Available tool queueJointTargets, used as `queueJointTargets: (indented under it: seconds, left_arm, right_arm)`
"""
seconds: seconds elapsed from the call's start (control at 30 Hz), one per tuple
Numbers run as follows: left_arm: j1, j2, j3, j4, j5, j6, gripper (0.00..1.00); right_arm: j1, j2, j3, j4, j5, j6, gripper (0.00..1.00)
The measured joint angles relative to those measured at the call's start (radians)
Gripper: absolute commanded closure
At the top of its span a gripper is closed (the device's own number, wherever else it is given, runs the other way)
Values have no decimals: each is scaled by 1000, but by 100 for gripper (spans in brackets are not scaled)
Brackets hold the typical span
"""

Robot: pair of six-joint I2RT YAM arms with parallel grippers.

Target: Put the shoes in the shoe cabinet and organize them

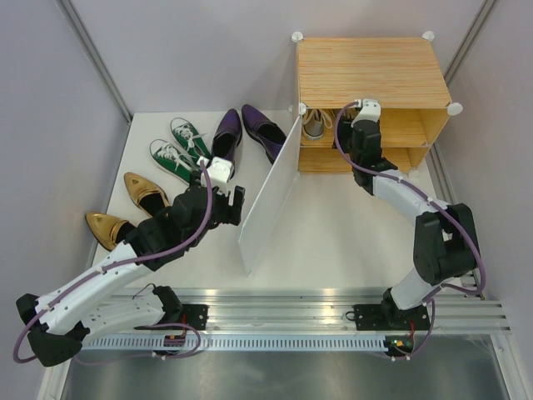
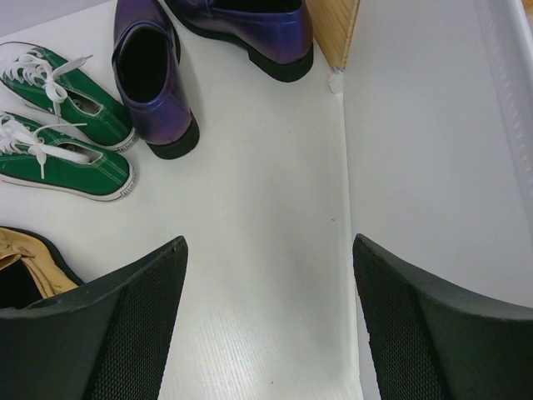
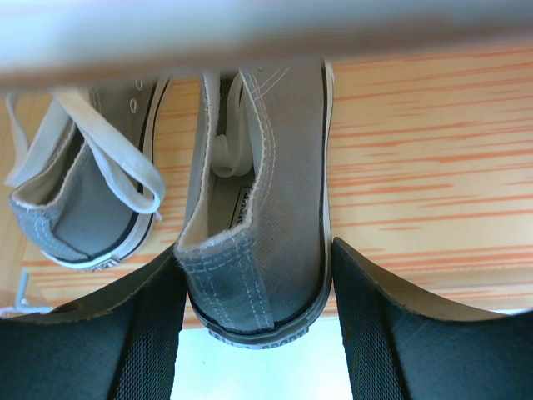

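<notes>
The right gripper point(image 3: 254, 250) pinched the heel of a grey canvas sneaker point(image 3: 266, 158) at the front shelf edge of the light bamboo-grain shoe cabinet point(image 1: 366, 71), its twin point(image 3: 83, 200) just beside. The left gripper point(image 2: 266, 250) hung spread wide and empty over bare white table point(image 2: 266, 183), between glossy purple dress shoes point(image 2: 154, 83) and the white door panel point(image 2: 433, 167).

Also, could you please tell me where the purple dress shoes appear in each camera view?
Top external: purple dress shoes upper centre-left, between the green sneakers and the open white door.
Left wrist: top edge, left of centre.
Right wrist: not in view; a grey sneaker sits in the right gripper.
Shared landmark: the bamboo cabinet.
</notes>
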Motion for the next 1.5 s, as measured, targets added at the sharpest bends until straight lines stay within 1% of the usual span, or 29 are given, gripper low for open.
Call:
queueJointTargets:
  seconds: [0.23,0.77,1.0,1.5]
  left_arm:
    - [0,7,0,0,0,0,16]
    - [0,22,0,0,-2,1,16]
    - [0,25,0,-1,-2,2,16]
    - [0,24,0,-2,-2,2,16]
  right_arm:
    - [-12,50,18,23,-1,-9,82]
    - [-41,119,9,215,-40,-74,84]
    - [-48,132,2,265,-76,-95,85]
    - [-52,143,-2,299,-121,-103,85]
